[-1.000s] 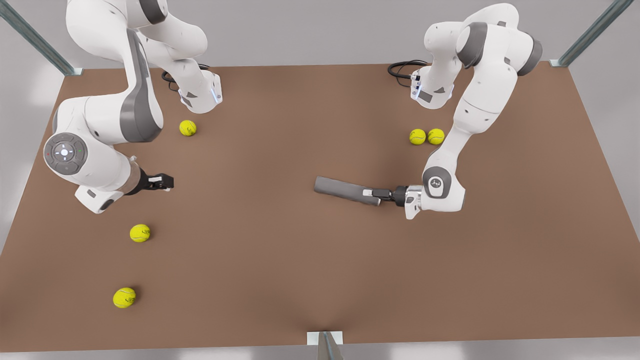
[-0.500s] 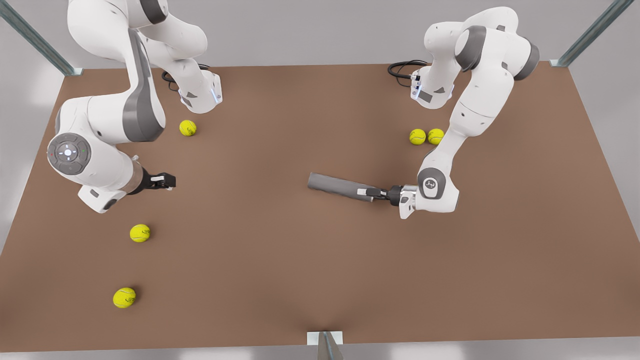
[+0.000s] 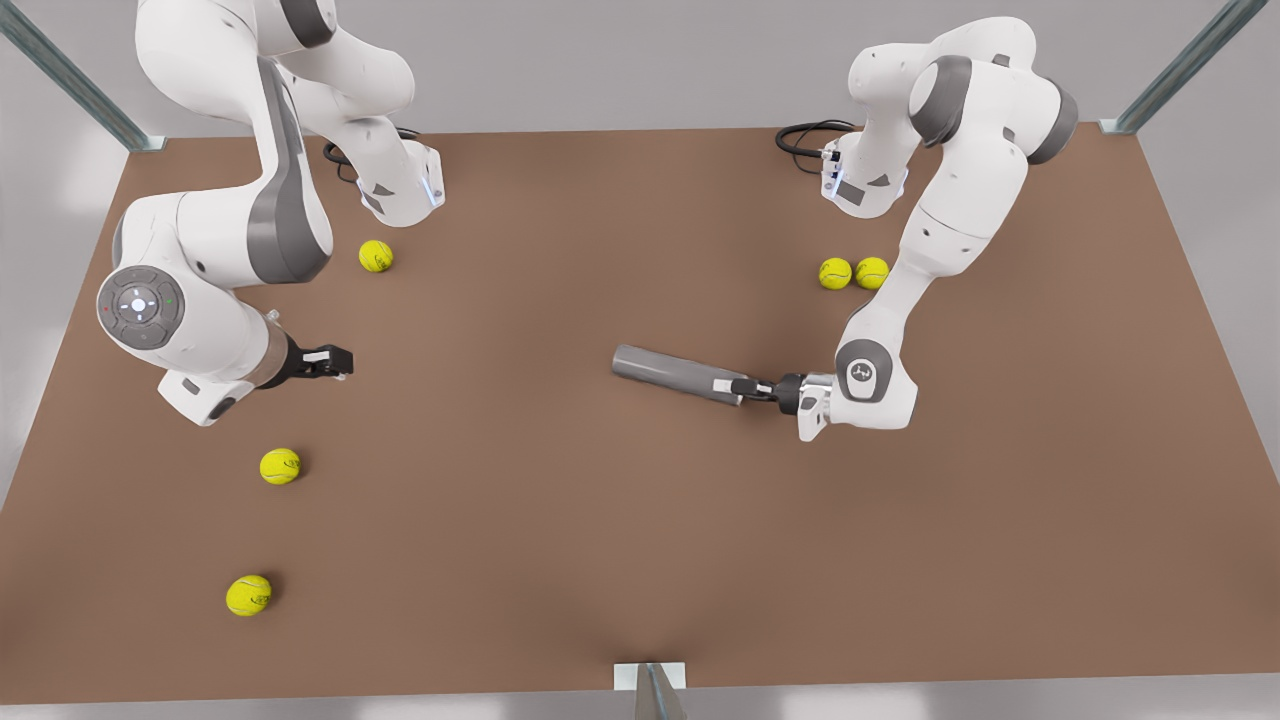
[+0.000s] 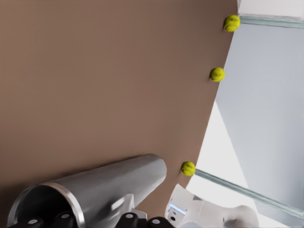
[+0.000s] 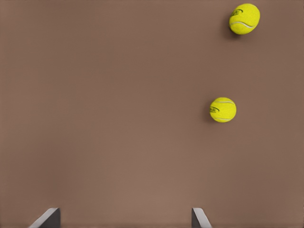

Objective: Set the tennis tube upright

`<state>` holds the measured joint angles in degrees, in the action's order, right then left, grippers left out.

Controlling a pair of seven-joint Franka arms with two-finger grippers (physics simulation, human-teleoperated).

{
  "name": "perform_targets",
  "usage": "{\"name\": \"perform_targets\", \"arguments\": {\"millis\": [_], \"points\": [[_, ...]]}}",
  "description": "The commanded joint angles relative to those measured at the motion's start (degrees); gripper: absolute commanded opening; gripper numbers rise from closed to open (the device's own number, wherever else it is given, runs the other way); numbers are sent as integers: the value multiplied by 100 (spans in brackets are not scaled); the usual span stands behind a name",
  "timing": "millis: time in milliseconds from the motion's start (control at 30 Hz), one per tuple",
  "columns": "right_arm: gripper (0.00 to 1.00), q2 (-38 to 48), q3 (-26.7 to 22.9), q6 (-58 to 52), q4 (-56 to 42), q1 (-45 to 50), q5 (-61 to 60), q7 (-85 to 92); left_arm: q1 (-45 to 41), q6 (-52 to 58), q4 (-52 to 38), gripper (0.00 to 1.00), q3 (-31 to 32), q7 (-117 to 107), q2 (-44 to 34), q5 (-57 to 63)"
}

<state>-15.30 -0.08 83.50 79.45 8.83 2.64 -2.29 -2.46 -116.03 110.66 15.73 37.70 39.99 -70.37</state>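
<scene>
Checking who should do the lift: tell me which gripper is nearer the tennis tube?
Left. The left gripper is clamped on the tennis tube at its open end; the right gripper waits far across the table, open.

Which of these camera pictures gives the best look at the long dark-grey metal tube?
The front view: it shows the whole dark-grey metal tube lying near the brown table's middle, the left gripper clamped on one end. The left wrist view shows it close up, with its hollow, light-rimmed end.
</scene>
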Motion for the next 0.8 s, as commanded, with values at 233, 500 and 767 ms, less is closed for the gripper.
{"name": "perform_targets", "arguments": {"millis": [233,500,767], "points": [[100,-8,-1,0,0,-4,0,0,0,107,-44,42,0,-35,-9,6],[100,-8,-1,0,0,-30,0,9,0,212,-44,33,0,-26,-18,24],[100,-8,-1,0,0,-30,0,9,0,344,-88,30,0,-17,-70,41]]}}
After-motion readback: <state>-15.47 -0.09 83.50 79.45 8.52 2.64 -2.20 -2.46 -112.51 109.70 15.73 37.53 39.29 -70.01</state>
